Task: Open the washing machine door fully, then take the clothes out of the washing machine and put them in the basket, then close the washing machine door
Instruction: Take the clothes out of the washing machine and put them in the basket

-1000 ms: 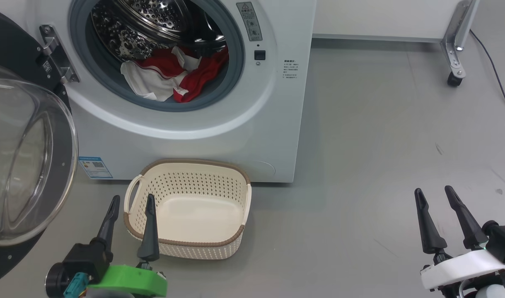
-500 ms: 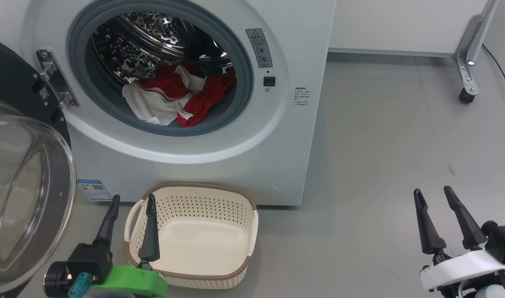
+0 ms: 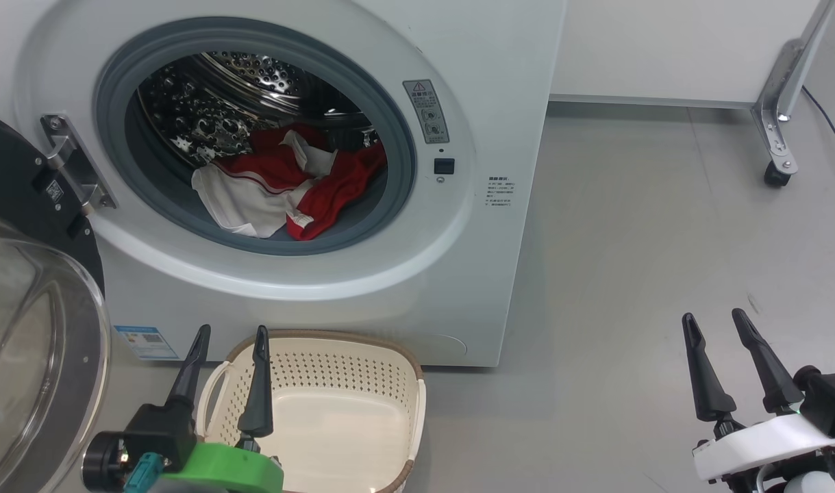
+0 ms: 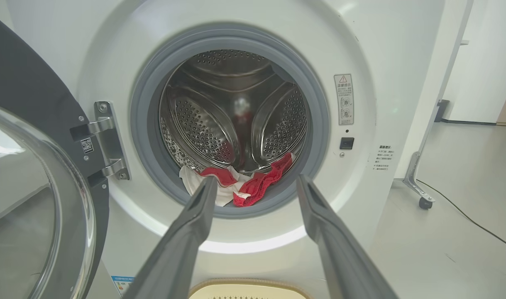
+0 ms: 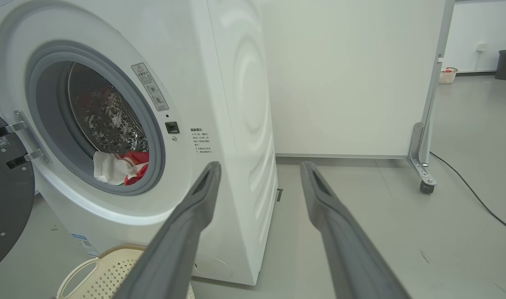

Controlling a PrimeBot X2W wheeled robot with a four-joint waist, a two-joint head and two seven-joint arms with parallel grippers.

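Note:
The white washing machine (image 3: 485, 82) stands with its round door (image 3: 20, 342) swung wide open at the left, glass bowl bulging toward me. Red and white clothes (image 3: 280, 188) lie at the front of the steel drum, also seen as clothes (image 4: 236, 189) and clothes (image 5: 118, 168). The cream basket (image 3: 352, 356) sits empty on the floor below the porthole. My left gripper (image 3: 230, 337) is open, empty, over the basket's left handle. My right gripper (image 3: 713, 324) is open and empty, over bare floor far to the right.
A white partition panel (image 3: 664, 48) on a metal foot with a caster (image 3: 775, 177) stands behind and right of the machine. A black cable (image 3: 828, 130) runs along the floor at far right. Grey floor (image 3: 629, 274) spreads to the right.
I have driven forward, so machine and basket sit lower in the picture. Both grippers stay open and move forward with me.

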